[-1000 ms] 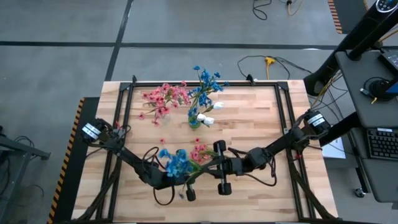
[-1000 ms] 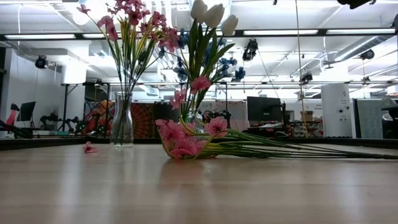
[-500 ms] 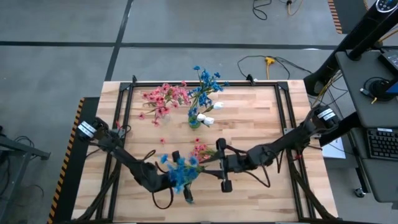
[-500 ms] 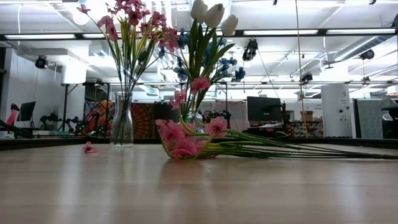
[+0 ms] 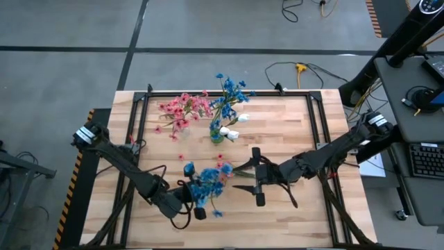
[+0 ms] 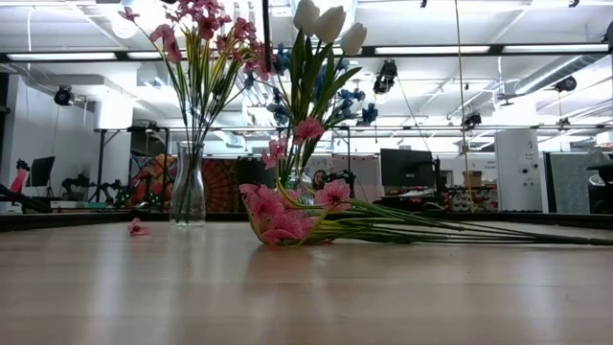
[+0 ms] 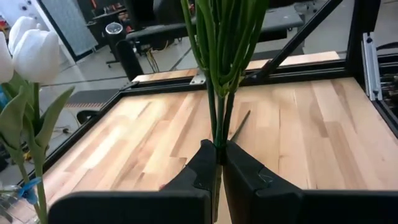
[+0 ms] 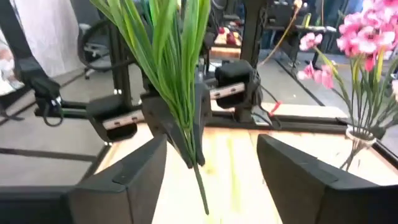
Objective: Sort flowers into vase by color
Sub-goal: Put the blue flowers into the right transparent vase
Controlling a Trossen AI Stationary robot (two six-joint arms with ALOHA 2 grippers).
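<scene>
Left gripper (image 7: 219, 163) is clamped tight on the green stems of the blue flowers (image 5: 205, 184), held up over the tabletop's (image 5: 291, 132) near half, blossoms (image 5: 208, 182) just past its fingers. Right gripper (image 5: 257, 182) sits just beside it with its jaws spread wide, the green stems still between them. Pink flowers (image 5: 223, 167) lie on the wood between the 2.

Robotics lab: monitors (image 6: 406, 168), metal frames, strip lights.
</scene>
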